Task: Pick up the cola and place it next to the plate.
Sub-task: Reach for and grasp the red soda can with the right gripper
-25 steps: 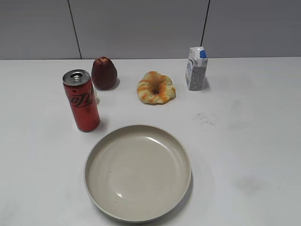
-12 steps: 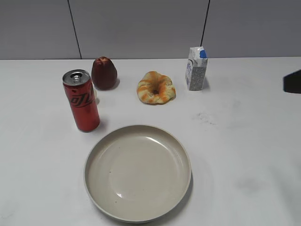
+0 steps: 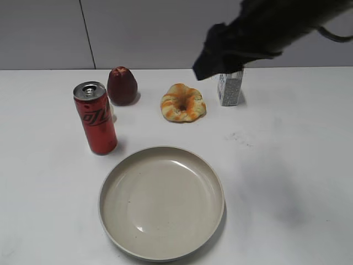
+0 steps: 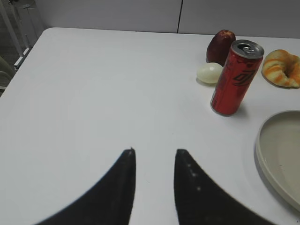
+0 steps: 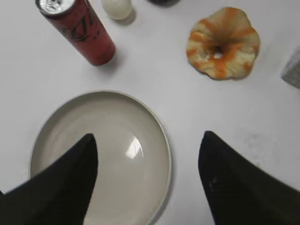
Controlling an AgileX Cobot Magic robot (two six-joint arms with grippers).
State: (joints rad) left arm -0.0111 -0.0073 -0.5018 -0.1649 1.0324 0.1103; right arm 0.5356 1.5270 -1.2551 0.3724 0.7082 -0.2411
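Task status: not started. The cola (image 3: 96, 117) stands upright on the table (image 3: 287, 143), untouched, just behind and left of the plate (image 3: 161, 202) (near its rim, not in contact). The right gripper (image 5: 147, 154) is high above the plate, fingers spread wide and empty. The left gripper (image 4: 153, 157) sits high and well apart from the can, fingers parted, holding nothing. Remaining: approach, grasp, lift, place.

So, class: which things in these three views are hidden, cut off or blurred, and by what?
- Milk carton: exterior view, top hidden by the blurred right arm.
- White egg-like object: exterior view, hidden behind the cola.
- Plate: left wrist view, cut by the right edge.
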